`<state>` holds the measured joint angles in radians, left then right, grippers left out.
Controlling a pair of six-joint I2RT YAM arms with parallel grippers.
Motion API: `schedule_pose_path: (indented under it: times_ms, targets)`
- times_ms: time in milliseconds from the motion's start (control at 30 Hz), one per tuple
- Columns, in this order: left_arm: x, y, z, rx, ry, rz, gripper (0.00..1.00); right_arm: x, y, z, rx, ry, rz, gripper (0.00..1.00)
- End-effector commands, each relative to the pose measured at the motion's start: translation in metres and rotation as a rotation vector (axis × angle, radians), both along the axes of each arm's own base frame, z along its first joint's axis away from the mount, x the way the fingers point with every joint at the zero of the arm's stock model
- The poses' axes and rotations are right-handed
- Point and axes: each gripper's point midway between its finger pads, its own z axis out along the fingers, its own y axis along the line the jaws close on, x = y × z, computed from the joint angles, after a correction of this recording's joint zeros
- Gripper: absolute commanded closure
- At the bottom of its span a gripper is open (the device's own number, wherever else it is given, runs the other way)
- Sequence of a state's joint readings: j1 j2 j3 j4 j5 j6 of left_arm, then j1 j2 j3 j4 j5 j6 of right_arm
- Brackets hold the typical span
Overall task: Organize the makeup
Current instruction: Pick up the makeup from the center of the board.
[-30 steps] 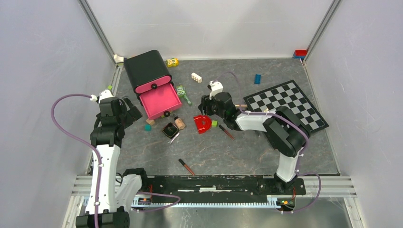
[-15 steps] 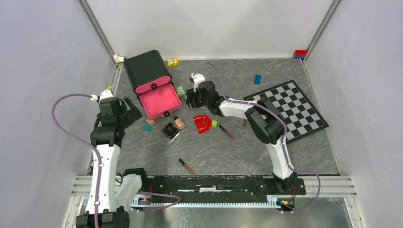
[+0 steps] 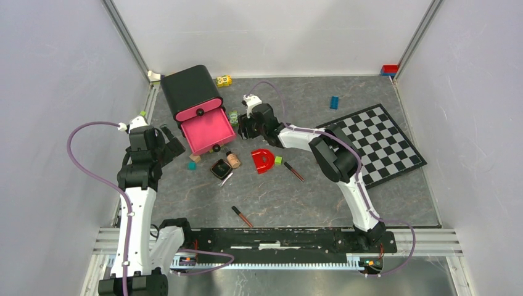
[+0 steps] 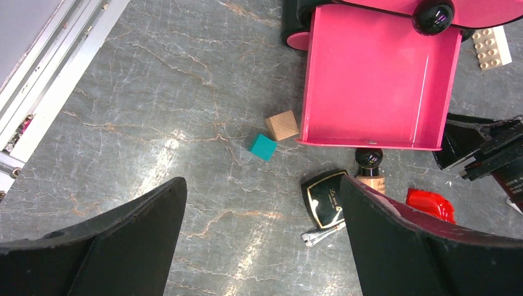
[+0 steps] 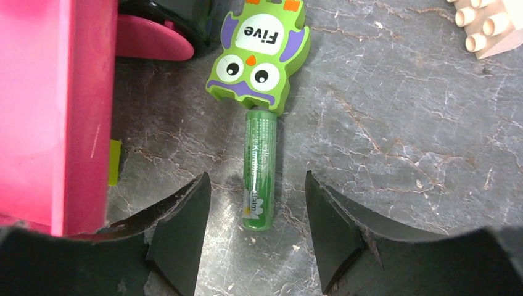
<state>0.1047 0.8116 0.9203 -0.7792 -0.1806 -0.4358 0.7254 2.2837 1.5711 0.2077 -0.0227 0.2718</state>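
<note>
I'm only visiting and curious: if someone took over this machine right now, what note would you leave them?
Left hand: open, empty, above the table near the pink drawer.
Right hand: open, fingers either side of the green balm tube, not gripping.
Drawer open, nothing in it.
Compact, beige bottle and two slim tubes lie on the table.
Done: nothing stowed. Left: everything.

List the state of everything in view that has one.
Right tool: open, holding nothing.
Left tool: open, holding nothing.
Pink lower drawer of the black box: pulled open, nothing visible inside.
Pink upper drawer: shut.
Green lip-balm tube: lying flat between the right tool's jaws, untouched.
Square black compact: closed, lying flat.
Small beige bottle: black cap on.
</note>
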Motion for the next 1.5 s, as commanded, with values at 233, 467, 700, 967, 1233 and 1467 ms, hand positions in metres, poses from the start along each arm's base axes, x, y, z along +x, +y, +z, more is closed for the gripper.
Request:
schedule_pose_path:
  times_ms: [233,467,700,967,1233,1467]
  targets:
    - [0.006,0.001,0.007,0.013,-0.034,-0.012,0.0,0.012,0.006,-0.003,-0.027,-0.035,-0.021,0.44]
    - [0.006,0.001,0.008,0.014,-0.04,-0.012,0.0,0.007,0.004,-0.01,-0.045,-0.029,-0.017,0.56]
    - [0.006,0.001,0.008,0.014,-0.038,-0.011,0.0,0.004,-0.001,-0.013,-0.064,-0.028,-0.022,0.67]
    - [0.005,0.002,0.008,0.017,-0.04,-0.008,0.0,-0.005,-0.037,0.023,-0.033,-0.089,-0.152,0.77]
    - [0.005,0.002,0.009,0.018,-0.042,-0.007,0.0,-0.001,-0.06,0.103,0.035,-0.239,-0.245,0.81]
    - [0.005,0.001,0.01,0.016,-0.047,-0.01,0.0,-0.017,-0.019,0.148,0.261,-0.221,-0.104,0.79]
